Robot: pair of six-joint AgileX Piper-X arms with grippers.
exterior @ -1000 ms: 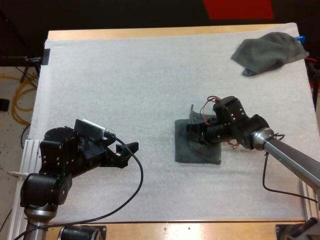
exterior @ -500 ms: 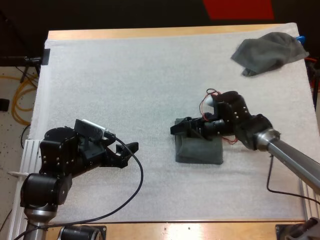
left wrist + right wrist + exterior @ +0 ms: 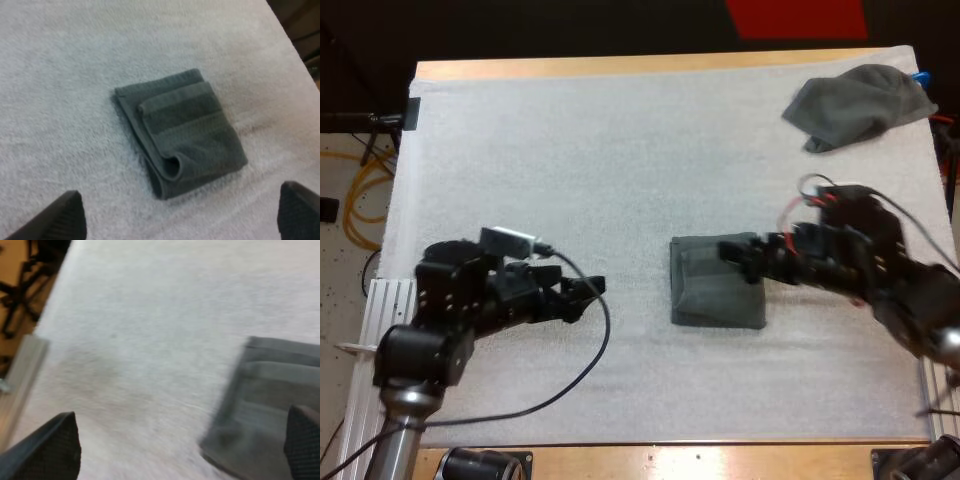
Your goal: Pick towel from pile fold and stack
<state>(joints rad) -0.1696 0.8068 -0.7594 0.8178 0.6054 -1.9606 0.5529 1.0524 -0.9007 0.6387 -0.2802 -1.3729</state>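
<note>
With the folded towel point(image 3: 717, 285) lying flat as the stack's base, the left gripper point(image 3: 588, 292) and right gripper point(image 3: 738, 256) stand wide-fingered and empty, probably ready for the crumpled towel point(image 3: 860, 105).

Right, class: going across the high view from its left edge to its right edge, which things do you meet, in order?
left pincer → folded towel → crumpled towel. The right pincer overlaps the folded towel's far right corner, so it is left out of the order.
</note>
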